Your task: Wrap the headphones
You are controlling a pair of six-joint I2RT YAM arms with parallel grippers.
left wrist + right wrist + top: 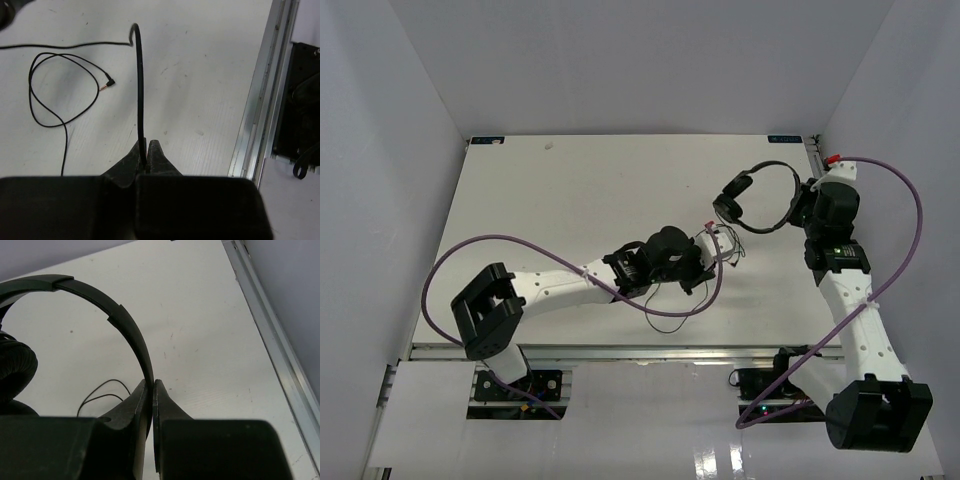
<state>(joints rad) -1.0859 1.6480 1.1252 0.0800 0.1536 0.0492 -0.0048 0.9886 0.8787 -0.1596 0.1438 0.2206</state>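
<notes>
Top external view: the right arm (855,310) reaches up the right side of the table (570,190) with its wrist turned left, holding the headphones (733,197) near the far right corner. In the right wrist view, the right gripper (151,386) is clamped tight on the thin headband (125,325). The left arm (555,285) stretches low across the middle from a bent elbow at the left, and the left gripper (146,147) pinches the black cord (139,90), whose slack loop and plug (108,82) lie on the surface
</notes>
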